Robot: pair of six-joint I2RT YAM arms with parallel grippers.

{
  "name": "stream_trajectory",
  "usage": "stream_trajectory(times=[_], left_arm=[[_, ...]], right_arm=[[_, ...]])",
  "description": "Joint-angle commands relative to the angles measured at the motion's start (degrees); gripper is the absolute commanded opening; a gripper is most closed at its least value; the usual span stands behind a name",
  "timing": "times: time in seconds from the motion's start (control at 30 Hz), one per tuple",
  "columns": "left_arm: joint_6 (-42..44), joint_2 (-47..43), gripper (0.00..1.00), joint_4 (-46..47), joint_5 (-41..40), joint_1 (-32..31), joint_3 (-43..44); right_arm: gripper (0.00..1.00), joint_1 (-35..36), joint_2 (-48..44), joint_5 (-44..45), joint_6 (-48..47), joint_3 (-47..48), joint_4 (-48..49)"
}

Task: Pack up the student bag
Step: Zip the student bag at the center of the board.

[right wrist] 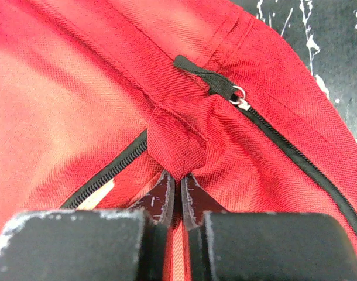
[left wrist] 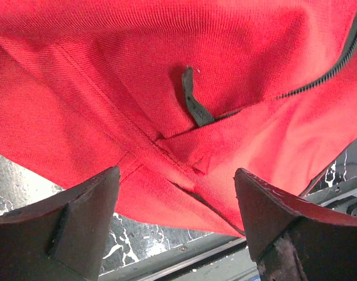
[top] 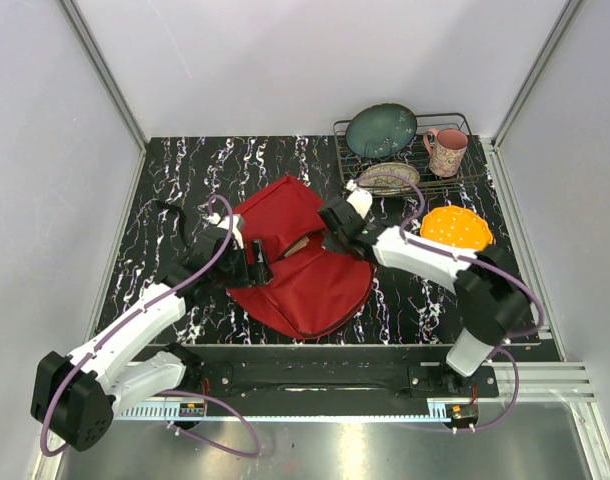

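Pinching student bag (right wrist: 79, 88) fabric, right gripper (right wrist: 178, 182), left gripper (left wrist: 175, 175) spread wide

Bright, even light with faint shadows; overhead view sharp, wrist close-ups slightly soft.

No text, label, brand, number or sign can be read in any view. The bag (top: 315, 290) shows only plain red cloth and black zips. The marks on the mug (top: 446, 150) behind the bag are too small to tell if they are letters.
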Motion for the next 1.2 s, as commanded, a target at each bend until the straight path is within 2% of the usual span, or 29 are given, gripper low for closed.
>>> stream_trajectory(times=[0.0, 0.13, 0.2, 0.27, 0.33, 0.37, 0.53, 0.67, 0.73, 0.83, 0.9, 0.97, 1.17], left_arm=[[-1.7, -1.0, 0.84, 3.5, -3.0, 0.6, -0.5], [-2.3, -1.7, 0.84, 3.2, -3.6, 0.9, -0.7], [-2.6, -2.2, 0.84, 2.7, -5.3, 1.1, -1.1], [-3.2, -2.9, 0.84, 2.7, -5.8, 1.2, -1.9], [-4.3, -3.6, 0.84, 2.7, -6.5, 1.5, -3.1], [-4.6, -4.6, 0.84, 2.7, -6.7, 1.7, -3.7], [-7.8, -8.0, 0.88, 3.1, -8.5, 3.2, -6.9], [-10.9, -10.7, 0.91, 5.8, -6.1, 6.5, -11.0], [-12.5, -11.8, 0.91, 8.0, -1.8, 7.9, -14.2], [-15.7, -12.8, 0.92, 16.5, 7.4, 11.0, -19.5], [-18.1, -12.9, 0.91, 25.4, 12.8, 12.3, -23.1], [-21.1, -12.6, 0.91, 32.8, 14.5, 12.6, -25.0], [-23.9, -12.1, 0.93, 41.0, 14.3, 14.7, -27.7]], right_arm=[[0.07, 0.7, -10.6, -6.0, 0.0, -10.8, 18.2], [0.13, 0.7, -15.6, -8.8, 2.8, -19.5, 31.0], [0.28, 0.5, -18.1, -9.4, 3.6, -21.5, 34.9], [0.38, 0.6, -20.0, -7.8, 4.7, -22.2, 34.1], [0.57, 0.4, -23.0, -7.8, 4.3, -22.4, 32.8], [0.58, 0.4, -24.1, -7.3, 3.4, -22.0, 31.5], [0.58, 0.4, -27.4, -10.0, -4.0, -15.9, 23.0], [0.56, 0.3, -21.9, -21.3, -10.5, -7.0, 13.8], [0.54, 0.5, -17.9, -25.4, -11.9, -2.6, 12.4], [0.52, 1.0, -13.0, -30.6, -12.9, 1.8, 10.0], [0.52, 1.8, -10.5, -31.8, -13.5, 3.4, 9.5], [0.51, 2.3, -9.4, -32.6, -13.5, 4.0, 9.3], [0.51, 2.9, -7.2, -34.2, -13.8, 5.1, 8.0]])
